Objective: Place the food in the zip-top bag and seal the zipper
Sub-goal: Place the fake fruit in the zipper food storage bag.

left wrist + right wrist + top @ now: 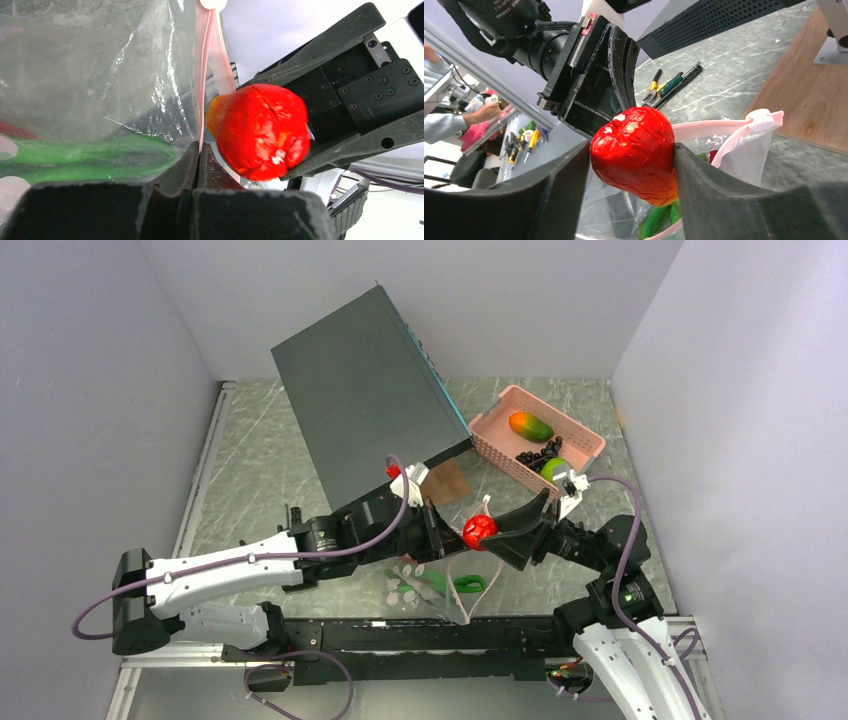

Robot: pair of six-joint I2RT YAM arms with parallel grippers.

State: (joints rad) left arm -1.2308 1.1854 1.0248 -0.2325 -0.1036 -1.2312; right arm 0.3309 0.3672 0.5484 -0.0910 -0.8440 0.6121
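The red piece sits wedged between the two fingers of the right gripper, touching both, at the open mouth of the zip-top bag; the left gripper, fingers pressed together, pinches the zipper; green pods lie inside the bag.

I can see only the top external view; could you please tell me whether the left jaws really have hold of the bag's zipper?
Observer: Yes. The left gripper has its jaws shut on the pink zipper at the mouth edge.
Operator: Thank you. How is the red piece held?
Observer: The right gripper has a jaw against each side of it.
Operator: Is anything else on that zipper?
Observer: A white slider sits on it, right of the red piece in the right wrist view.
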